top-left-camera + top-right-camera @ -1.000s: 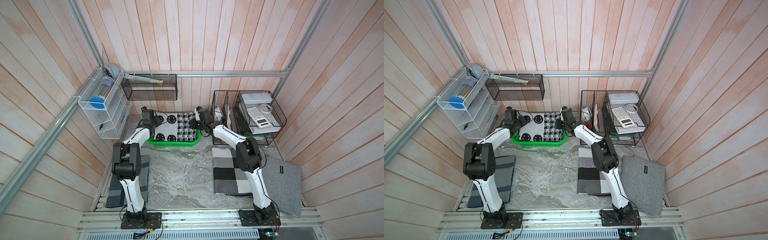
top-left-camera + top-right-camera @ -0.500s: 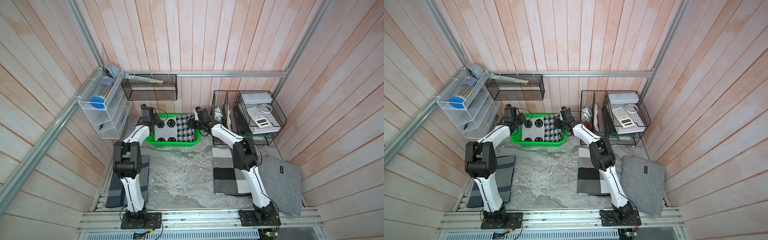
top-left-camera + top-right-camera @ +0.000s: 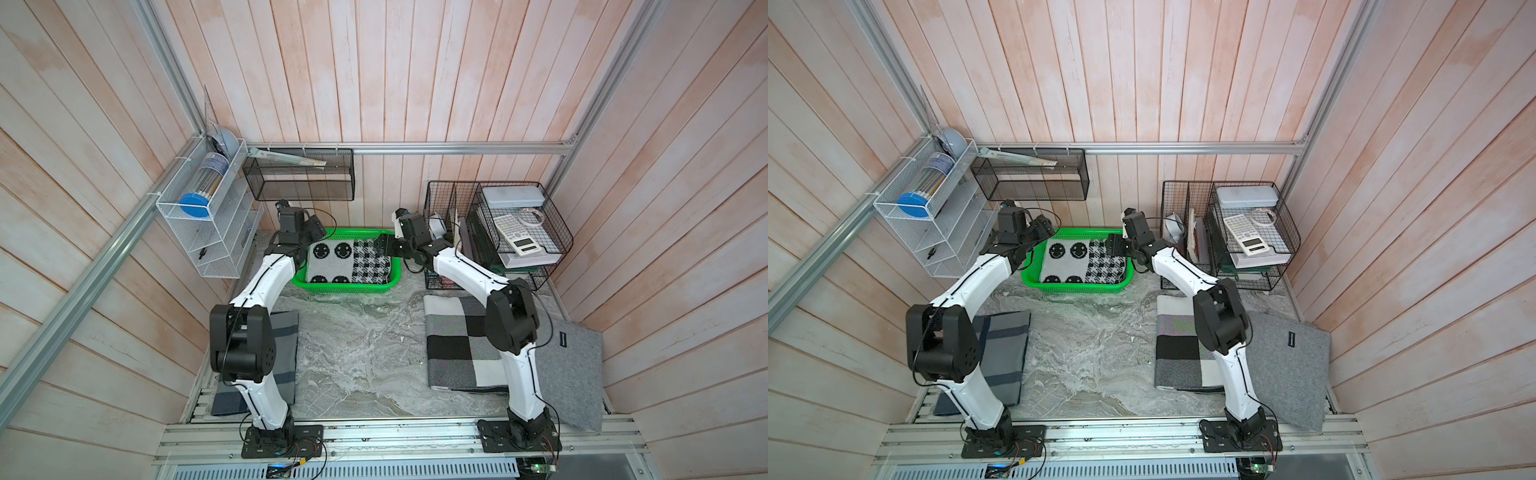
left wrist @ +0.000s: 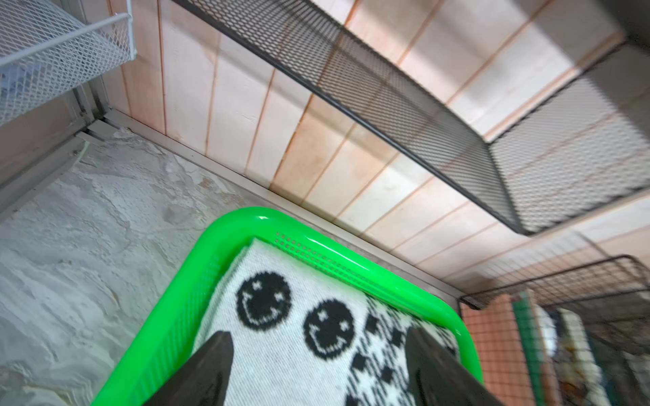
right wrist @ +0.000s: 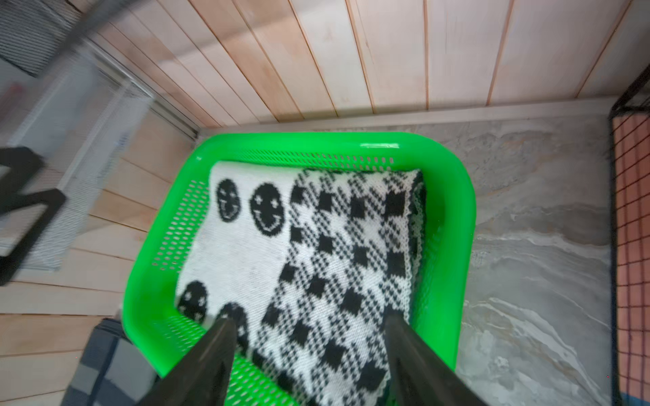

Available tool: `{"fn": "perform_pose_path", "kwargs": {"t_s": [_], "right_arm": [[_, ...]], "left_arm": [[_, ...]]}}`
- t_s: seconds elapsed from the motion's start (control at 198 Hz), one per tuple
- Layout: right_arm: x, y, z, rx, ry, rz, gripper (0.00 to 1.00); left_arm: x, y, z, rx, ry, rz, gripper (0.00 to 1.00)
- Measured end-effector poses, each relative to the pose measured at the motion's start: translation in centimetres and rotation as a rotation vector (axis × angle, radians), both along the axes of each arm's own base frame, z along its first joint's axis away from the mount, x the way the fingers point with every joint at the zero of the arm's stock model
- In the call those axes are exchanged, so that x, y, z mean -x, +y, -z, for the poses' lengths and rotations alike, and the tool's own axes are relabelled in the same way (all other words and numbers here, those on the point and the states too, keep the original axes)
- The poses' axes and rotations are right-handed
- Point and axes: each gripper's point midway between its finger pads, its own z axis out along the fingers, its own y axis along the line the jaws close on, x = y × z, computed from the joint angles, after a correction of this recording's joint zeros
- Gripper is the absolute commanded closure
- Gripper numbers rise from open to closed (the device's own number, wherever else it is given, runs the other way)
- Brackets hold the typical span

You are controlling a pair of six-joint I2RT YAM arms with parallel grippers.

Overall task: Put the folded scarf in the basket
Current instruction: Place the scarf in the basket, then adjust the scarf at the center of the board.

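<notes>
Right wrist view: we see the folded scarf (image 5: 281, 253), smiley faces on one half and black-and-white check on the other, lying flat inside the green basket (image 5: 453, 218) at the back of the tabletop (image 5: 527, 246), the right gripper (image 5: 308, 319) spread wide and empty over its checked end. The left gripper (image 4: 318, 332), slightly wider and empty, hangs over the smiley end, so the scarf's long axis runs from one gripper to the other and neither arm is nearer. We read no writing on scarf or basket, and the dark tag (image 3: 562, 338) on the grey mat (image 3: 582, 374) is too small to make out.
</notes>
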Motion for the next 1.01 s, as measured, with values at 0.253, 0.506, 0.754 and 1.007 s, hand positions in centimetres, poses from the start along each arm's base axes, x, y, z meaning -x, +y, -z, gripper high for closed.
{"fn": "perform_pose_path", "kwargs": {"t_s": [0.253, 0.506, 0.754, 1.007], "right_arm": [[9.8, -7.0, -5.9, -0.106, -0.146, 0.063, 0.27], [16.9, -15.2, 0.2, -0.072, -0.078, 0.215, 0.27], [21.2, -20.8, 3.9, -0.091, -0.045, 0.354, 0.27], [23.6, -23.5, 6.1, -0.141, -0.015, 0.435, 0.27]], "left_arm": [[10.2, -7.4, -0.5, 0.150, -0.041, 0.152, 0.19], [20.7, -16.8, 7.9, 0.241, 0.134, 0.358, 0.19], [27.5, -24.4, 13.0, 0.174, 0.254, 0.567, 0.24], [31.7, -28.3, 18.9, 0.083, 0.402, 0.686, 0.35]]}}
